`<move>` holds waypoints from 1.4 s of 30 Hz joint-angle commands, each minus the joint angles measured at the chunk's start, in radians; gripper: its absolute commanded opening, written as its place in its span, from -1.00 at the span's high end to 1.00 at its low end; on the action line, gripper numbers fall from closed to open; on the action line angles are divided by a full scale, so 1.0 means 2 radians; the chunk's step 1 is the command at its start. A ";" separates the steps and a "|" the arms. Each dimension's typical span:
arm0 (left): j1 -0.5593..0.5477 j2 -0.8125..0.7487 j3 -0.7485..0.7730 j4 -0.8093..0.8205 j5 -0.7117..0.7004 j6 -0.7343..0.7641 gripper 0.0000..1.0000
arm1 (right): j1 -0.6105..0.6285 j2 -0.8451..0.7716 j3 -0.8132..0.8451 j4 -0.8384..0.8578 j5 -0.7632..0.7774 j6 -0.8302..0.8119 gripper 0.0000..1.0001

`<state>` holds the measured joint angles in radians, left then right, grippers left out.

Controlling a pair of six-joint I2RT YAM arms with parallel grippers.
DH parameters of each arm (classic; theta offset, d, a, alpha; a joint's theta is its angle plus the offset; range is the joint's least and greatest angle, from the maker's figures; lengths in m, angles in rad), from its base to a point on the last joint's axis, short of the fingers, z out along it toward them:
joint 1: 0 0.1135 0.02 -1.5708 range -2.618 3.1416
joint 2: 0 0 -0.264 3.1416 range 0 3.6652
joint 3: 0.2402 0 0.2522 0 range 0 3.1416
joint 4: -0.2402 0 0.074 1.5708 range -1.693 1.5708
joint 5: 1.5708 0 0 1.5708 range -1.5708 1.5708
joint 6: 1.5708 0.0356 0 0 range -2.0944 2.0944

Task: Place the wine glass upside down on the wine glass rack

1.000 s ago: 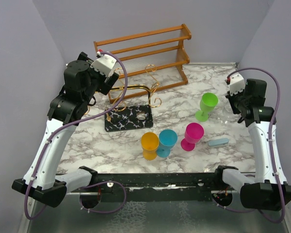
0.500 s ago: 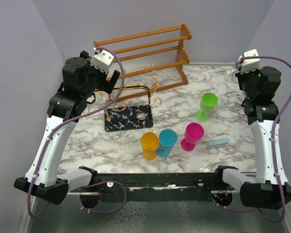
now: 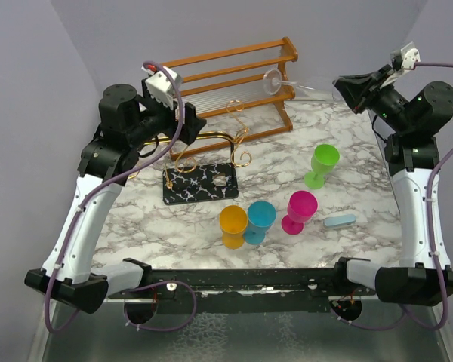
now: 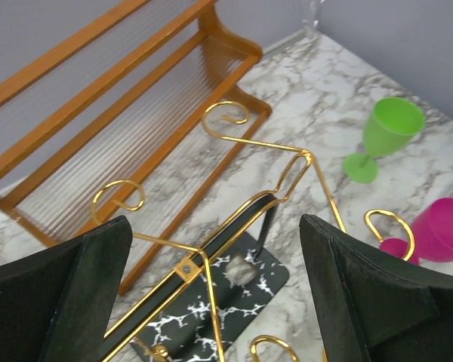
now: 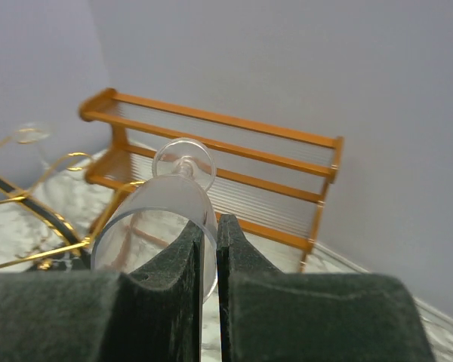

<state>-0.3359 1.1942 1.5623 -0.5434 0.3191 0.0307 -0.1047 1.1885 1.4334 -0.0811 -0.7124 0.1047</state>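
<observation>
The clear wine glass [image 3: 302, 88] is held in the air at the back right, lying sideways, its foot [image 3: 274, 81] toward the wooden shelf. My right gripper [image 3: 341, 84] is shut on its rim; in the right wrist view the fingers [image 5: 209, 226] pinch the bowl's wall [image 5: 155, 215]. The gold wire rack [image 3: 230, 139] stands on its black white-veined base [image 3: 200, 184] at centre left. My left gripper [image 3: 187, 122] is open and empty above the rack's left end. In the left wrist view its fingers [image 4: 215, 234] straddle the rack's gold bar [image 4: 249, 143] without touching it.
An orange-brown wooden two-tier shelf [image 3: 226, 75] stands at the back wall behind the rack. Green [image 3: 322, 164], pink [image 3: 298, 211], blue [image 3: 259, 221] and orange [image 3: 232, 225] plastic goblets stand in the front middle. A small light-blue block [image 3: 340, 221] lies at the right.
My right arm has risen and swung left and back, carrying the glass from the right edge toward the shelf. My left gripper has shifted right over the rack's top.
</observation>
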 commanded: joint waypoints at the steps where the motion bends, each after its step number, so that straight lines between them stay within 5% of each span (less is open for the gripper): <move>1: 0.001 0.013 0.002 0.065 0.082 -0.096 -0.88 | 0.018 0.019 0.024 0.072 -0.086 0.113 0.98; 13: -0.009 0.066 0.004 0.168 0.138 -0.228 -0.80 | 0.050 0.022 0.024 0.097 -0.130 0.171 0.98; 25: -0.018 0.095 -0.007 0.203 0.180 -0.281 -0.37 | 0.052 0.017 0.010 0.117 -0.149 0.189 0.98; 35: -0.022 0.104 -0.016 0.215 0.201 -0.293 0.23 | 0.052 0.011 -0.006 0.127 -0.149 0.187 0.98; 42: -0.024 0.114 -0.017 0.220 0.217 -0.305 0.29 | 0.052 0.013 -0.011 0.131 -0.144 0.185 0.97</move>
<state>-0.3763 1.4094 1.5398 -0.1436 0.7021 -0.5507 -0.0055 1.2320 1.4158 0.1314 -0.9932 0.4667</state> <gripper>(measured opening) 0.364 0.067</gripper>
